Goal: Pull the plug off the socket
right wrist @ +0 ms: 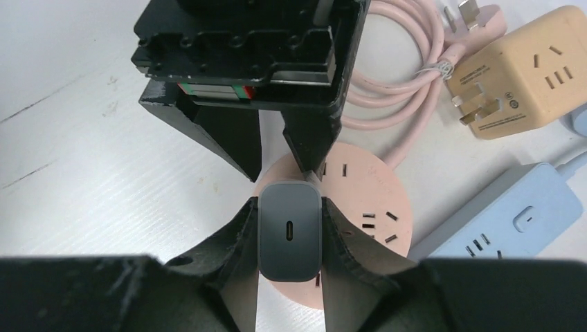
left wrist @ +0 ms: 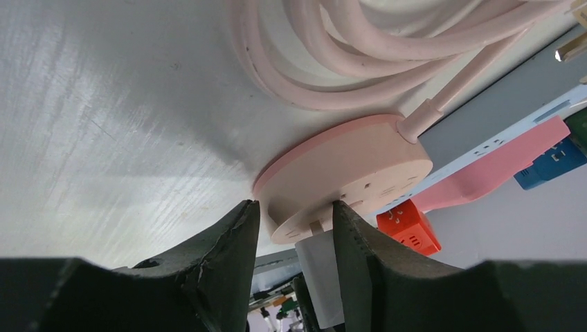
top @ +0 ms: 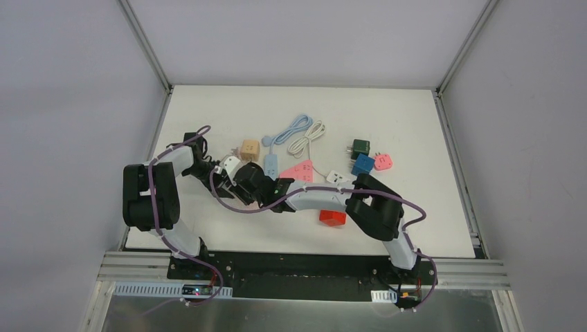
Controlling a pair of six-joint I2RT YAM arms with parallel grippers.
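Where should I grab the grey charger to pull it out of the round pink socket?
Grip the grey charger by its two flat long sides, coming from above its port face. The right gripper is drawing it off the round pink socket, holding it by those sides.

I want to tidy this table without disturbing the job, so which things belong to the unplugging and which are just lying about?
In use: grey charger plug, round pink socket, right gripper, left gripper.
Lying about: beige cube adapter, blue power strip, red cube socket, green adapter, white cable.
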